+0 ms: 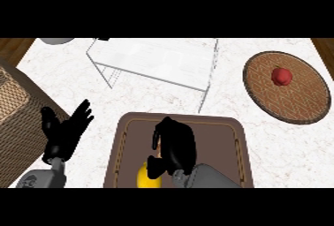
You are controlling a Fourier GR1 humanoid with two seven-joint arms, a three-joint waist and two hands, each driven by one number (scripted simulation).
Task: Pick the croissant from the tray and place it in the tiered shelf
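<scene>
While the right hand point(175, 142) reaches down over the brown tray point(238, 145), the job of moving the croissant point(147, 177) looks to be at its opening stage. A yellow, lemon-like fruit lies at the near end of the tray, mostly hidden beneath the black hand and the grey forearm, with only a rounded yellow edge showing at the lower left of the wrist. The thumb sits against that yellow edge and the fingers arch over the pastry, but whether they have closed round it cannot be told from this angle, since the hand covers the contact.

The left hand point(65, 130) rests open with its fingers up, over the worktop point(287, 150) just left of the tray and beside a woven basket point(16, 128).

Beyond the tray stands the tiered shelf point(157, 62), a white wire-framed rack with a pale top, and nothing can be seen lying on it. Well off to the right, a round woven mat point(287, 87) carries a small red fruit point(282, 76), which plays no part in the task.

By this showing, nothing is finished: the pastry is on the tray, and the lift, the carry forward and the placing on the shelf all remain.
</scene>
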